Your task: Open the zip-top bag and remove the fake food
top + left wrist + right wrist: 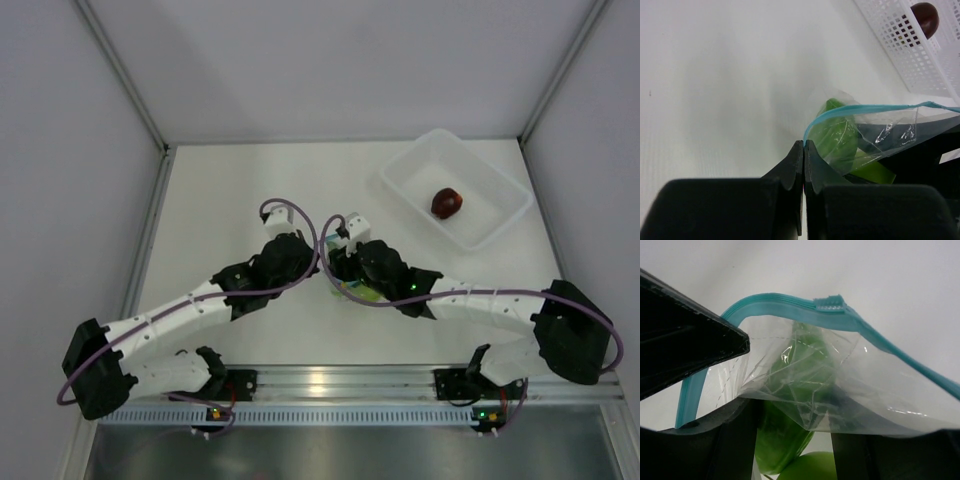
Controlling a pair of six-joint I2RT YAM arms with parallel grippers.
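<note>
Table: flat white tabletop (230,200), with pale wall panels on three sides.
Arms: black-and-white left arm (180,315) and right arm (490,305), both stretched inward so their wrists meet at mid-table.
Tray: white translucent rectangular plastic tray (485,190), at the far right of the table and set askew, well apart from both grippers. Its side wall is perforated in the left wrist view.
Bag: small clear crinkly plastic zip-top bag (880,390), at mid-table between the two grippers and mostly hidden under the right wrist from above.
Left gripper (804,150): black fingers pressed together, pinching the end of the bag's zipper strip.
Right gripper (796,432): black fingers stand apart. The bag's clear lower edge drapes across them and green fruit shows in the gap. Whether they press on anything cannot be told.
Zipper strip: light teal ribbed plastic band (785,304), arching up over the bag's contents.
Green fruit: elongated green plastic fruit (805,365), inside the bag and seen through the film.
Pale fruit: rounded yellow-green plastic piece (812,467), just below the elongated one between the right fingers, only partly in view.
Dark fruit: round dark red-brown plastic fruit (447,203), lying alone in the tray.
</note>
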